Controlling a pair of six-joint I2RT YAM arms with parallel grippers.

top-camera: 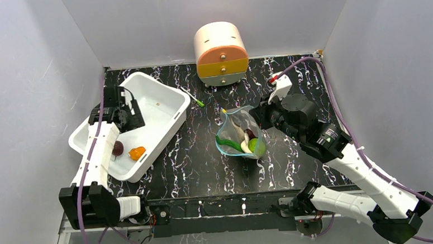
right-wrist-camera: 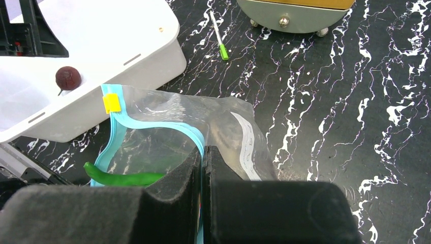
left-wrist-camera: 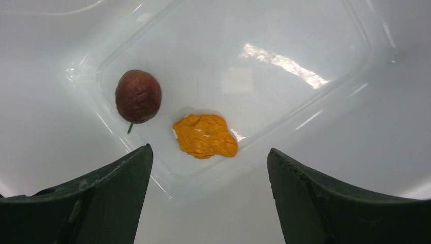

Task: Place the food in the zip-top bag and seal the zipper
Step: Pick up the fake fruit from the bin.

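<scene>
Top external: your left gripper hangs open over the white tub, with the dark ball and orange lump at its 7 o'clock end. Your right gripper is clamped on the zip-top bag, at 3 o'clock of the tub.

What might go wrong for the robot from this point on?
The open left gripper hangs over the orange lump, with the dark purple-brown ball beside it; grabbing one may knock the other. The green pepper seems to cross the teal zipper strip and might block sealing. The right gripper pinches only the edge of the zip-top bag, which could slip.
</scene>
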